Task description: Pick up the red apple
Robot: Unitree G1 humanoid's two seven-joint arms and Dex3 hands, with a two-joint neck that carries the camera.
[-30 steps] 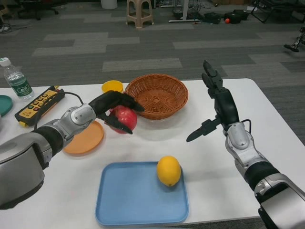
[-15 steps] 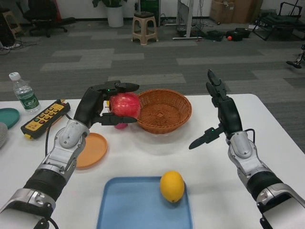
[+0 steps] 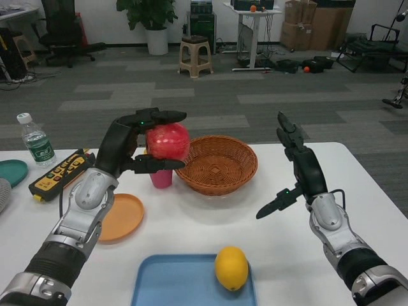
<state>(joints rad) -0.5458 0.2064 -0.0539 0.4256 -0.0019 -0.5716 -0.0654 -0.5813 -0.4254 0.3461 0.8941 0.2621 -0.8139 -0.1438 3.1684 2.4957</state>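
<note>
My left hand (image 3: 137,141) grips the red apple (image 3: 168,141) and holds it in the air, left of the wicker basket (image 3: 217,164) and above a small pink cup (image 3: 161,178). Its fingers wrap over the top and under the bottom of the fruit. My right hand (image 3: 299,166) hovers open above the right side of the table, fingers pointing up and thumb sticking out toward the left, holding nothing.
A lemon (image 3: 231,268) lies on the blue tray (image 3: 159,284) at the front. An orange plate (image 3: 123,217) sits at the left. Farther left are a yellow remote (image 3: 58,166), a water bottle (image 3: 35,140) and a teal dish (image 3: 11,172).
My left hand has lifted the apple off the table and raised it higher beside the basket. The camera has tilted up, so the table sits lower in the picture. The right hand stays open.
</note>
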